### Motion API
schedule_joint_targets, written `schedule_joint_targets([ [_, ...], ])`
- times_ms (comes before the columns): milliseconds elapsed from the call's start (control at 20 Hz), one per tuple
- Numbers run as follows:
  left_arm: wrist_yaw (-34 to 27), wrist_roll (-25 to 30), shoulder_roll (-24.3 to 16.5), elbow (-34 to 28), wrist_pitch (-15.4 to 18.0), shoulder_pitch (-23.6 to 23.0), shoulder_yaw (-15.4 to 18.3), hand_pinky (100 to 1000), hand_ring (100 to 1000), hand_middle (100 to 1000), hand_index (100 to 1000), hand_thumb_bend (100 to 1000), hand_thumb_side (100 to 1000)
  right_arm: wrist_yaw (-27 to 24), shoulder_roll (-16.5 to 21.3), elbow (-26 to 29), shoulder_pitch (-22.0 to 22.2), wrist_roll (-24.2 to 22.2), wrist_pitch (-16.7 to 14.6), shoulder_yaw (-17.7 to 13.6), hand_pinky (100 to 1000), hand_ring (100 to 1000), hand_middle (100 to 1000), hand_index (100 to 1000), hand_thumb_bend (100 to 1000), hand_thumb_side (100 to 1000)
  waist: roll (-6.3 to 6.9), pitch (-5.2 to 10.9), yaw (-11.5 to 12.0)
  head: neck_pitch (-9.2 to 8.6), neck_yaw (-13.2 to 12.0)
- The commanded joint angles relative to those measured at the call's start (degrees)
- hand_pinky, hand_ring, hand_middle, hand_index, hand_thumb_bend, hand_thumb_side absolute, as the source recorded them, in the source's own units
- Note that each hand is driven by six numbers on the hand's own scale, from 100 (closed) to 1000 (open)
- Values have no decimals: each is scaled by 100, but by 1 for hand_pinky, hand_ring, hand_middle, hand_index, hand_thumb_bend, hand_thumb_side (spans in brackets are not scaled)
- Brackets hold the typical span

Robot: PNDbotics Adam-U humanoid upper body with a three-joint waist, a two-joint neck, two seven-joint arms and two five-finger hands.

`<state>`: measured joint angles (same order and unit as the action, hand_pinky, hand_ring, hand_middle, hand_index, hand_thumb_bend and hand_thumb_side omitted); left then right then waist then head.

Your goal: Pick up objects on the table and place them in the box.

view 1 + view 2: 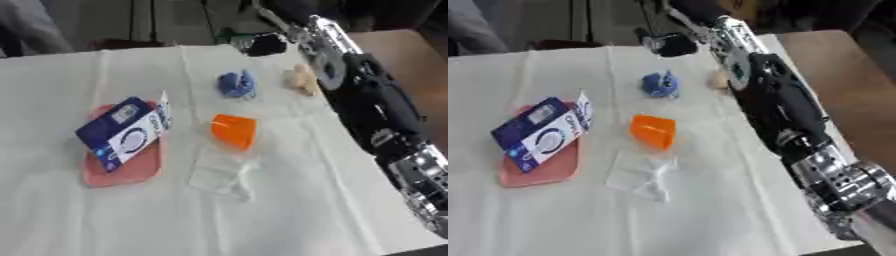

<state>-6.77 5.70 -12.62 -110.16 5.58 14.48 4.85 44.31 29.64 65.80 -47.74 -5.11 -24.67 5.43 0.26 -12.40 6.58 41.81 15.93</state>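
A white cloth (pixel 262 210), creased in long soft folds, covers the table; beyond its right edge shows a brown surface (pixel 842 65), and behind the far edge a dim room with dark stands. The robot's right arm (pixel 372 100), black casing with silver joints, runs along the table's right side from the lower right corner toward the far edge; its hand is there, but whether the fingers are wide or curled cannot be told. A flat pink tray (pixel 131 170) with rounded corners lies left of centre; a blue-and-white carton (pixel 122 132) lies tilted across it. A clear crumpled plastic piece (pixel 223 175) lies at centre; just beyond it sits an orange cup-shaped thing (pixel 234 130). Farther back rest a small blue lump (pixel 236 84) and, beside the arm, a pale peach lump (pixel 302 79); the black thing at the far edge is the robot's hand.
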Motion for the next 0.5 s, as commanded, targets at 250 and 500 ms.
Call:
schedule_joint_targets([
  [250, 73, -45, -197, -41, 13, -45, 69, 614, 641, 743, 840, 179, 894, -1962, 875, 1054, 626, -426, 438, -389, 671, 554, 893, 831, 100, 649, 36, 149, -341, 19, -218],
  [500, 135, -58, -236, -15, 21, -144, 86, 613, 641, 744, 840, 176, 901, -3211, 1250, 1648, 1353, -479, 739, -718, 632, 524, 896, 809, 100, 663, 46, 155, -579, 26, -372],
])
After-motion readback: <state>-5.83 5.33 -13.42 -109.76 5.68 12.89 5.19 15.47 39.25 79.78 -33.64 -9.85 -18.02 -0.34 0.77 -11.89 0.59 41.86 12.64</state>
